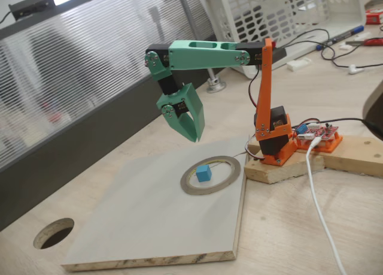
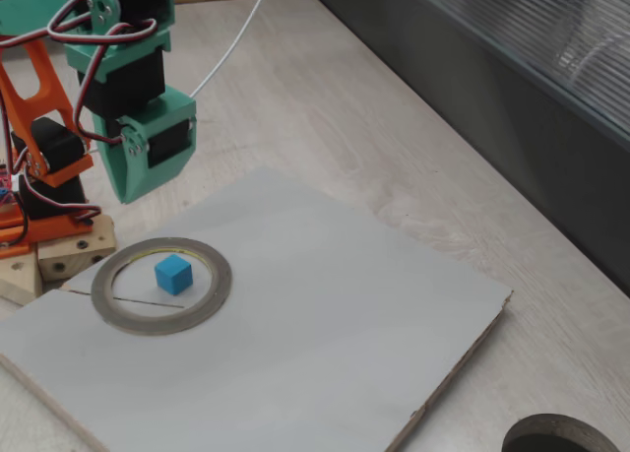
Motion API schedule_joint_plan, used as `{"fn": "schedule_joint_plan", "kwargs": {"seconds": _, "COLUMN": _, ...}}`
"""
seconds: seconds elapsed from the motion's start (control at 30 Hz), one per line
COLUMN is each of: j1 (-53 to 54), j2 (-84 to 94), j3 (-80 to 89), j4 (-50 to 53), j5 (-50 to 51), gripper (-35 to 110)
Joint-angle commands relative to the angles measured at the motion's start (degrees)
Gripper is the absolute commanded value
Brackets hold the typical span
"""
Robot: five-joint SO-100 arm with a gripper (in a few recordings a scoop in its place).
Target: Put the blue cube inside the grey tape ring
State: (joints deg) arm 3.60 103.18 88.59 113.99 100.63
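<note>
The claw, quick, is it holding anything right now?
The claw: shut and empty, hanging above the board. The blue cube already sits inside the grey tape ring.

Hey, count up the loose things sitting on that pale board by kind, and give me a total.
Blue cube: 1, resting inside the ring
Grey tape ring: 1, lying flat on the board
Total: 2
</note>
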Motion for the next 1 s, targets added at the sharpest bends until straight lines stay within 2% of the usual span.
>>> {"fn": "schedule_joint_plan", "kwargs": {"seconds": 0.0, "j1": 1.14, "j2": 1.93, "j3": -0.35, "j4": 1.14, "j5": 1.14, "gripper": 5}}
{"fn": "schedule_joint_plan", "kwargs": {"seconds": 0.97, "j1": 1.05, "j2": 1.05, "j3": -0.35, "j4": 0.62, "j5": 0.97, "gripper": 5}}
